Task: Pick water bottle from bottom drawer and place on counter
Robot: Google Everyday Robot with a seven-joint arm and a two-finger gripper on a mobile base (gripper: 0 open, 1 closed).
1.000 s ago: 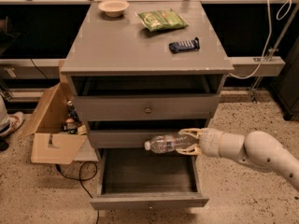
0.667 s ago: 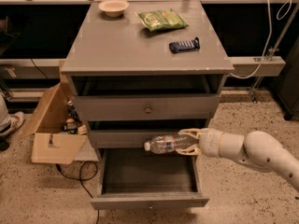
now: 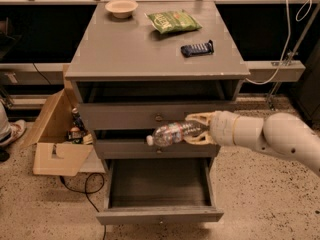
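Note:
My gripper (image 3: 196, 129) reaches in from the right and is shut on the water bottle (image 3: 170, 133), a clear plastic bottle with a white cap pointing left. The bottle lies horizontal in the air in front of the middle drawer (image 3: 150, 148), above the bottom drawer (image 3: 159, 215), which is pulled out with a dark interior that shows nothing in it. The grey counter (image 3: 135, 49) is the cabinet top, well above the bottle.
On the counter are a beige bowl (image 3: 122, 7), a green chip bag (image 3: 173, 20) and a dark blue packet (image 3: 197, 48). An open cardboard box (image 3: 55, 144) with small bottles stands left of the cabinet. A white cable (image 3: 287, 39) hangs at the right.
The bottle in my gripper has risen slightly in front of the drawers; otherwise little differs.

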